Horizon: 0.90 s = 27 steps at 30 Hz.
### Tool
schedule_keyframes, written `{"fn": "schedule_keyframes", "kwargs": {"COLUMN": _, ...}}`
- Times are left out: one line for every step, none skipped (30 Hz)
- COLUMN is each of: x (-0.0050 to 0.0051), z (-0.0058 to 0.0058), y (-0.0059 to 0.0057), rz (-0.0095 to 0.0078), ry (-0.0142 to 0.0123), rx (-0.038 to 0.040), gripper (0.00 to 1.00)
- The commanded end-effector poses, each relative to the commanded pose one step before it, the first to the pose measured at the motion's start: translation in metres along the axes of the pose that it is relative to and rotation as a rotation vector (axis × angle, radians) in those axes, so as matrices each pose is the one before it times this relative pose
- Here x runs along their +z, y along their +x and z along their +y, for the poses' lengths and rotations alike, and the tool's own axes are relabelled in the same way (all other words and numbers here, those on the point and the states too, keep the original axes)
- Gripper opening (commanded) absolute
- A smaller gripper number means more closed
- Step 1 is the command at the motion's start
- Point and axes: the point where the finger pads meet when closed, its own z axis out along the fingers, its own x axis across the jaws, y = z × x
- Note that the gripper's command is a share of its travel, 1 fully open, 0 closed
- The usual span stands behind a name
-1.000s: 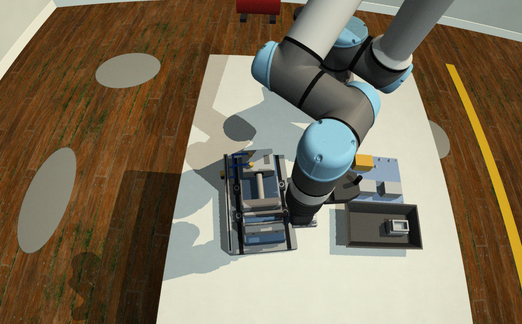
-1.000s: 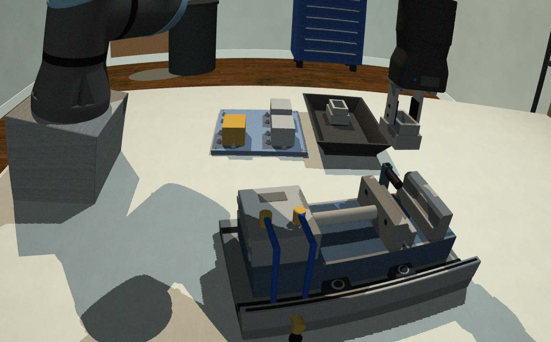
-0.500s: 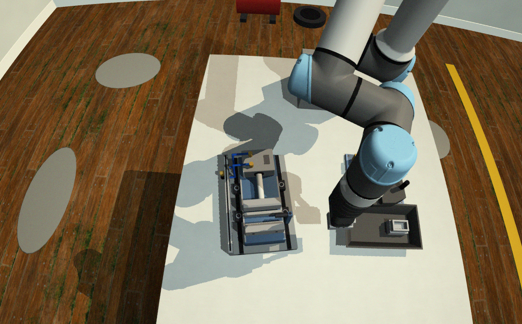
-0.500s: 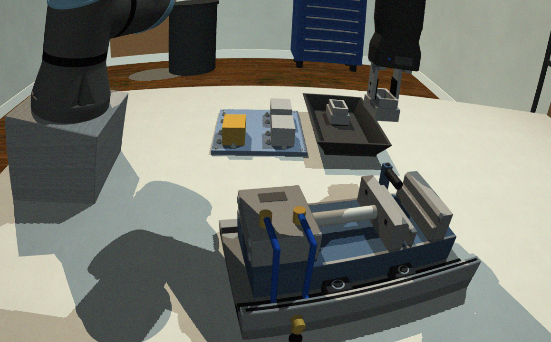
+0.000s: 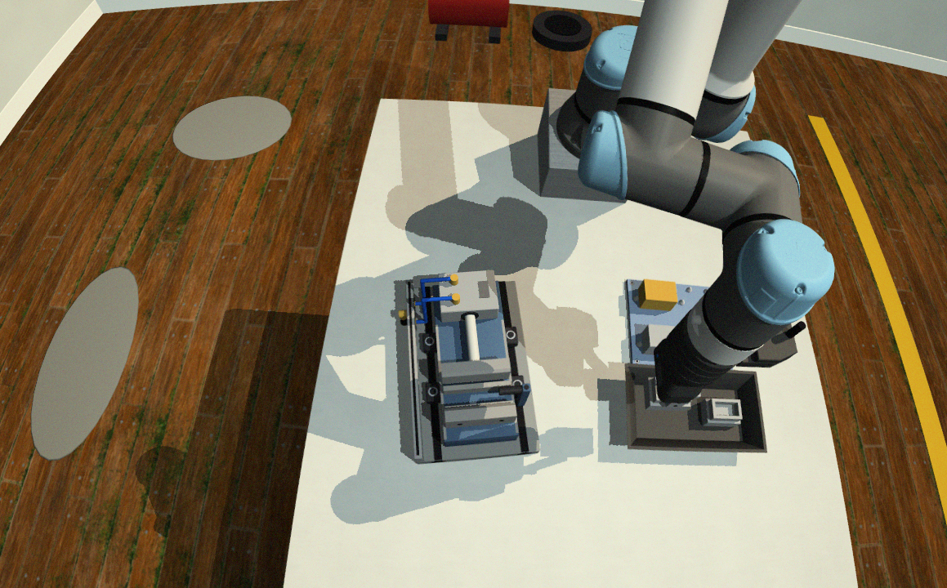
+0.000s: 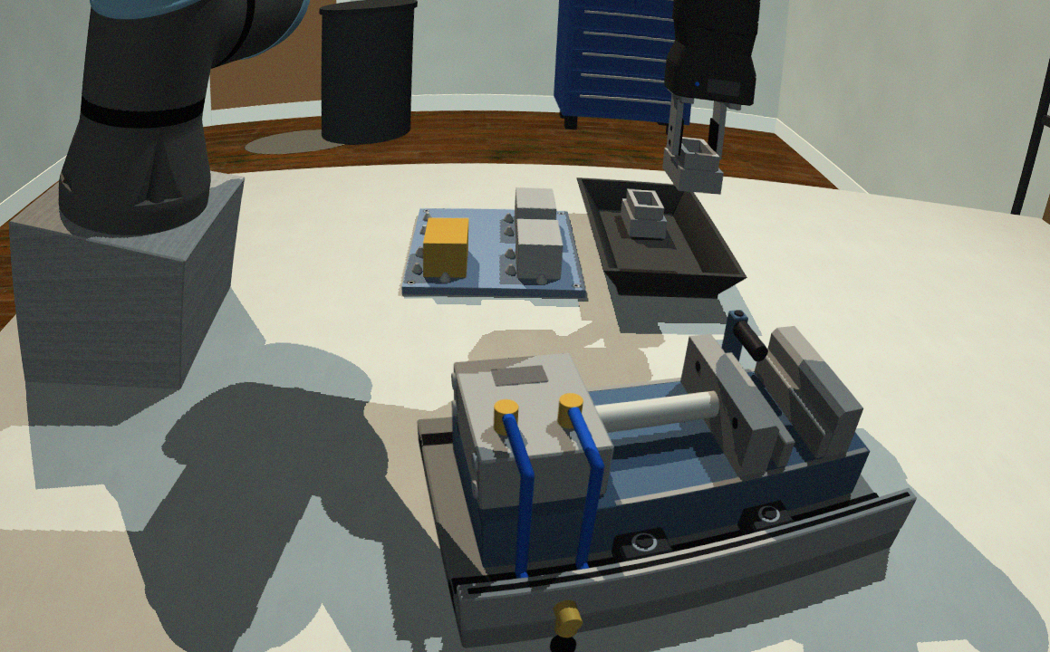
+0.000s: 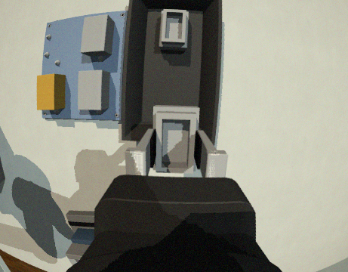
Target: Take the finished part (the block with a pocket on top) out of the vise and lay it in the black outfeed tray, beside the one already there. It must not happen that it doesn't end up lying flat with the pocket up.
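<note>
Black outfeed tray [image 7: 212,56] holds one pocketed block [image 7: 174,29] at its far end. The claw [image 7: 176,156], clamped on the finished part [image 7: 176,140] (pocket up), hangs above the tray's near end.

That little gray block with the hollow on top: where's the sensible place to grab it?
By its two flat outer side walls, coming straight down from above, as the gripper holds the pocketed block now. Its fingers clamp opposite faces, leaving the open pocket upward and the base free.
</note>
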Motion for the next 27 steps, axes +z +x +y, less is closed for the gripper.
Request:
{"fn": "schedule_keyframes", "kwargs": {"x": -0.0014, "z": -0.01647, "y": -0.00277, "rz": 0.00335, "ry": -0.00286, "rx": 0.01181, "gripper": 0.0}}
{"fn": "schedule_keyframes", "kwargs": {"x": -0.0002, "z": -0.00291, "y": -0.00081, "rz": 0.00044, "ry": 0.00008, "rx": 0.00191, "gripper": 0.0}}
{"fn": "schedule_keyframes", "kwargs": {"x": -0.00019, "z": -0.00266, "y": -0.00077, "rz": 0.00042, "ry": 0.00008, "rx": 0.00175, "gripper": 0.0}}
{"fn": "schedule_keyframes", "kwargs": {"x": -0.00017, "z": -0.00241, "y": -0.00071, "rz": 0.00038, "ry": 0.00008, "rx": 0.00159, "gripper": 0.0}}
{"fn": "schedule_keyframes", "kwargs": {"x": -0.00016, "z": -0.00217, "y": -0.00066, "rz": 0.00035, "ry": 0.00007, "rx": 0.00144, "gripper": 0.0}}
{"fn": "schedule_keyframes", "kwargs": {"x": -0.00014, "z": -0.00193, "y": -0.0006, "rz": 0.00032, "ry": 0.00007, "rx": 0.00128, "gripper": 0.0}}
{"fn": "schedule_keyframes", "kwargs": {"x": -0.00013, "z": -0.0017, "y": -0.00054, "rz": 0.00028, "ry": 0.00006, "rx": 0.00113, "gripper": 0.0}}
{"fn": "schedule_keyframes", "kwargs": {"x": -0.00011, "z": -0.00148, "y": -0.00047, "rz": 0.00025, "ry": 0.00006, "rx": 0.00099, "gripper": 0.0}}
{"fn": "schedule_keyframes", "kwargs": {"x": -0.0001, "z": -0.00126, "y": -0.00041, "rz": 0.00022, "ry": 0.00005, "rx": 0.00085, "gripper": 0.0}}
{"fn": "schedule_keyframes", "kwargs": {"x": -0.00008, "z": -0.00106, "y": -0.00035, "rz": 0.00018, "ry": 0.00004, "rx": 0.00071, "gripper": 0.0}}
{"fn": "schedule_keyframes", "kwargs": {"x": -0.00007, "z": -0.00087, "y": -0.00029, "rz": 0.00015, "ry": 0.00004, "rx": 0.00059, "gripper": 0.0}}
{"fn": "schedule_keyframes", "kwargs": {"x": -0.00006, "z": -0.0007, "y": -0.00023, "rz": 0.00012, "ry": 0.00003, "rx": 0.00047, "gripper": 0.0}}
{"fn": "schedule_keyframes", "kwargs": {"x": -0.00004, "z": -0.00054, "y": -0.00018, "rz": 0.00009, "ry": 0.00002, "rx": 0.00036, "gripper": 0.0}}
{"fn": "schedule_keyframes", "kwargs": {"x": -0.00003, "z": -0.00039, "y": -0.00013, "rz": 0.00007, "ry": 0.00002, "rx": 0.00027, "gripper": 0.0}}
{"fn": "schedule_keyframes", "kwargs": {"x": 0.0, "z": 0.0, "y": 0.0, "rz": 0.0, "ry": 0.0, "rx": 0.0, "gripper": 0.0}}
{"fn": "schedule_keyframes", "kwargs": {"x": 0.0, "z": 0.0, "y": 0.0, "rz": 0.0, "ry": 0.0, "rx": 0.0, "gripper": 0.0}}
{"fn": "schedule_keyframes", "kwargs": {"x": -0.00002, "z": -0.00027, "y": -0.00009, "rz": 0.00005, "ry": 0.00001, "rx": 0.00018, "gripper": 0.0}}
{"fn": "schedule_keyframes", "kwargs": {"x": -0.00001, "z": -0.00017, "y": -0.00006, "rz": 0.00003, "ry": 0.00001, "rx": 0.00011, "gripper": 0.0}}
{"fn": "schedule_keyframes", "kwargs": {"x": -0.00001, "z": -0.00009, "y": -0.00003, "rz": 0.00002, "ry": 0.0, "rx": 0.00006, "gripper": 0.0}}
{"fn": "schedule_keyframes", "kwargs": {"x": 0.0, "z": -0.00003, "y": -0.00001, "rz": 0.00001, "ry": 0.0, "rx": 0.00002, "gripper": 0.0}}
{"fn": "schedule_keyframes", "kwargs": {"x": 0.0, "z": 0.0, "y": 0.0, "rz": 0.0, "ry": 0.0, "rx": 0.0, "gripper": 0.0}}
{"fn": "schedule_keyframes", "kwargs": {"x": 0.0, "z": 0.0, "y": 0.0, "rz": 0.0, "ry": 0.0, "rx": 0.0, "gripper": 0.0}}
{"fn": "schedule_keyframes", "kwargs": {"x": 0.0, "z": 0.0, "y": 0.0, "rz": 0.0, "ry": 0.0, "rx": 0.0, "gripper": 0.0}}
{"fn": "schedule_keyframes", "kwargs": {"x": 0.0, "z": 0.0, "y": 0.0, "rz": 0.0, "ry": 0.0, "rx": 0.0, "gripper": 0.0}}
{"fn": "schedule_keyframes", "kwargs": {"x": 0.0, "z": 0.0, "y": 0.0, "rz": 0.0, "ry": 0.0, "rx": 0.0, "gripper": 0.0}}
{"fn": "schedule_keyframes", "kwargs": {"x": 0.0, "z": 0.0, "y": 0.0, "rz": 0.0, "ry": 0.0, "rx": 0.0, "gripper": 0.0}}
{"fn": "schedule_keyframes", "kwargs": {"x": 0.0, "z": 0.0, "y": 0.0, "rz": 0.0, "ry": 0.0, "rx": 0.0, "gripper": 0.0}}
